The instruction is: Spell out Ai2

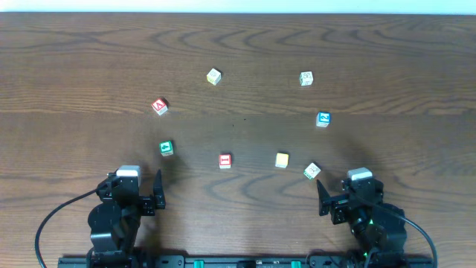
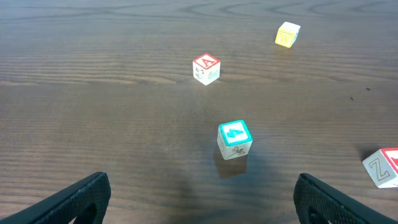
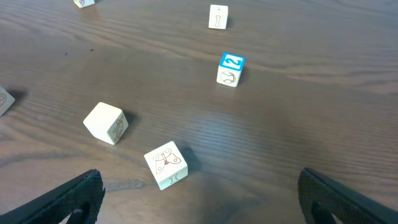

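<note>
- A dark wooden table (image 1: 74,45) seen from above, with eight small lettered cubes scattered in a loose ring and two robot arms at the near edge.
- The left gripper (image 2: 202,183) is released: its two dark fingers sit wide apart at the bottom corners of its wrist camera's view, with only bare wood between them.
- The red A block (image 2: 206,68) lies well ahead of the left gripper, slightly left of centre from above, upright with the A facing up.
- A green block (image 2: 234,139) stands between that gripper and the red A block, near the fingers but not touching them.
- A pale yellow block (image 2: 287,34) lies farther off, and a red Z block (image 2: 384,167) is cut off by the wrist view's right edge.
- The right gripper (image 3: 199,180) is also released, fingers spread wide and holding nothing.
- The blue 2 block (image 3: 231,68) lies ahead of the right gripper, well apart from it.
- The white i block (image 3: 218,17) lies beyond the blue 2 block (its side shows a thin mark like a letter i).
- Nearest the right gripper is a tilted butterfly block (image 3: 166,164), with a cream block (image 3: 106,122) just to its left.
</note>
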Controlling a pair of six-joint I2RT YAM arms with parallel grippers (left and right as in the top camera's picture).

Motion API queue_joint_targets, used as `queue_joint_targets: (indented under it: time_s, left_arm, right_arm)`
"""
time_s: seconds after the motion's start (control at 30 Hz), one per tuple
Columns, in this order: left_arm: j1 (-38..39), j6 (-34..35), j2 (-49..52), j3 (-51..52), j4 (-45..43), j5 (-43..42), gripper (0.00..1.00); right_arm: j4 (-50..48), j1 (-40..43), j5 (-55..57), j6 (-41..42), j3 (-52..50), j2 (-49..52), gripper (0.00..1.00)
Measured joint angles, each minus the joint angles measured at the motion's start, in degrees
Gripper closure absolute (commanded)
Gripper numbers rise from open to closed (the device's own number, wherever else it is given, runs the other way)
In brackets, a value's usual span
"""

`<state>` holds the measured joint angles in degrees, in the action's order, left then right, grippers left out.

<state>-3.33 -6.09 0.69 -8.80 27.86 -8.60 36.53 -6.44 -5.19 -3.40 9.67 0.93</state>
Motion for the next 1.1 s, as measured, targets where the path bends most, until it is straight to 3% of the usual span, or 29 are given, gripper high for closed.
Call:
queue_joint_targets:
  time_s: [0.83,1.1]
  left_arm:
    - [0.00,0.35,0.00,0.07,-0.83,-0.59,0.05]
    - [0.00,6.19,0.00,0.48,-6.25,-11.82,0.05]
  right_arm:
    - [0.00,0.00,0.00,0.00,0.00,0.00,0.01]
    - [0.00,0.00,0.00,0.00,0.00,0.00,0.01]
